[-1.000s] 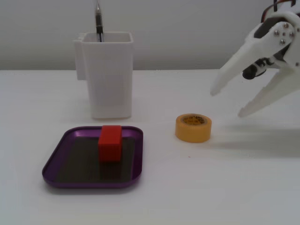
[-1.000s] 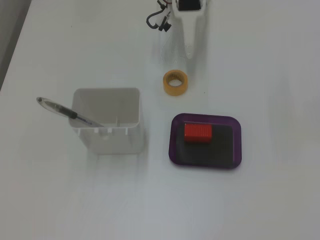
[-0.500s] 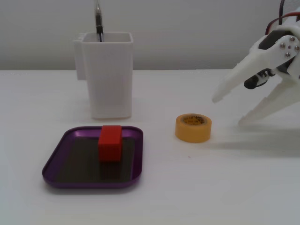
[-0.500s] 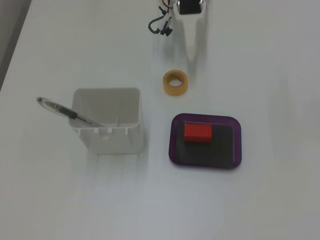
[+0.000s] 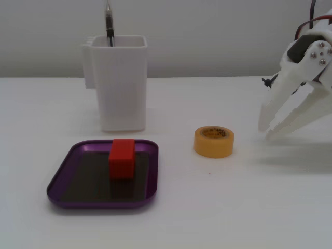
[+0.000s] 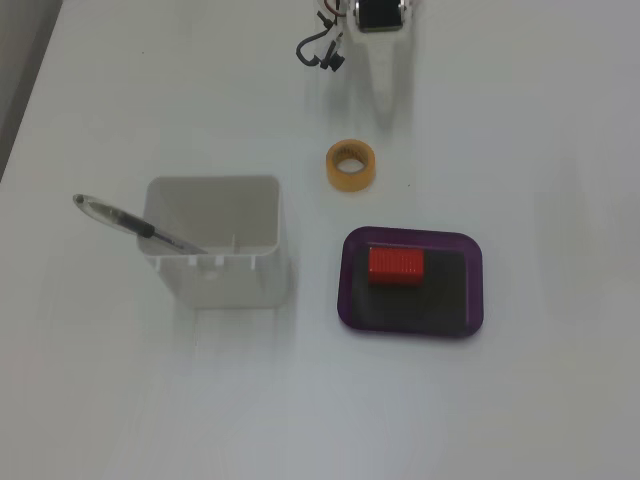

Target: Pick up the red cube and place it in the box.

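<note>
The red cube (image 5: 122, 158) lies inside the box (image 5: 98, 202), a shallow purple tray with a dark bottom, near the tray's back edge. It also shows in another fixed view as a red cube (image 6: 397, 267) in the upper left part of the box (image 6: 410, 328). My white gripper (image 5: 265, 129) hangs at the far right, well away from the tray, tips pointing down to the table. Its fingers stand slightly apart and hold nothing. From above the gripper (image 6: 388, 110) is at the top edge, beyond the tape roll.
A yellow tape roll (image 5: 213, 146) lies between the gripper and the tray; it shows from above too (image 6: 352, 183). A tall white square container (image 5: 122, 83) with a pen (image 5: 109, 23) stands behind the tray, on its left from above (image 6: 225, 270).
</note>
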Motion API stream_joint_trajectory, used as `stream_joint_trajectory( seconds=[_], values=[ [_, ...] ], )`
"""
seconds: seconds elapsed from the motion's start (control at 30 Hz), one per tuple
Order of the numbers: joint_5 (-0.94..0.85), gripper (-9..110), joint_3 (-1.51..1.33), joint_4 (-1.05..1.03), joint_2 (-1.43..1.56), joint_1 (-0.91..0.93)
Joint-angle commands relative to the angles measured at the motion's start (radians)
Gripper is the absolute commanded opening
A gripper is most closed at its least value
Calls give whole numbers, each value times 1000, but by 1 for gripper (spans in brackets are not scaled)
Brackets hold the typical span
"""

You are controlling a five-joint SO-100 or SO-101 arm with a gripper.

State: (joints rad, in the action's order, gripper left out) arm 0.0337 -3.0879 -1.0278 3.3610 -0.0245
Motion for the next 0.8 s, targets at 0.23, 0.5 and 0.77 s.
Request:
stream_joint_trajectory(
  seconds=[0.23,0.5,0.77],
  values=[
    [2,0,-11,9,100,-5],
    [2,0,-11,11,100,-5],
    [2,0,-11,11,100,-5]
  ],
)
